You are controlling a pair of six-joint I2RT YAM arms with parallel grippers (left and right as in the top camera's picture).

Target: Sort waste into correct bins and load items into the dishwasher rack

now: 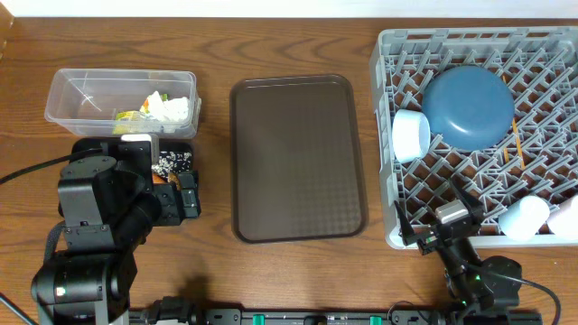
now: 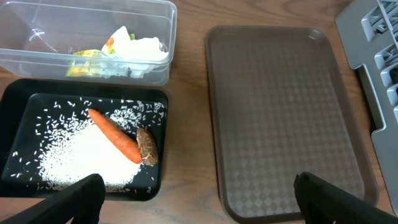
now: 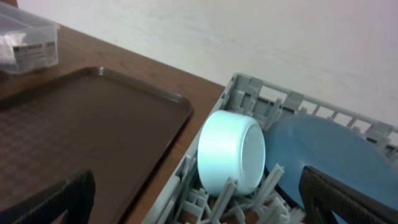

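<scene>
The clear tub (image 2: 37, 62) holds the yellow-green wrapper with white paper (image 2: 127, 48). In front of it the black tray (image 2: 25, 99) holds loose white rice (image 2: 78, 155), the orange carrot (image 2: 115, 135) and the brown lump (image 2: 147, 147). My left gripper (image 2: 199, 208) is open and empty above the right part of the black tray. The grey rack (image 1: 397, 45) holds the dark blue bowl (image 1: 468, 106), the white bowl (image 1: 411, 135), the chopsticks (image 1: 517, 144), the light blue cup (image 1: 524, 217) and the pink cup (image 1: 564, 215). My right gripper (image 3: 199, 202) is open and empty at the rack's front left corner.
The large dark brown serving tray (image 1: 298, 158) lies bare between the bins and the rack. In the right wrist view the white bowl (image 3: 231, 152) rests on its side against pegs next to the blue bowl (image 3: 329, 158). A pale wall stands behind the table.
</scene>
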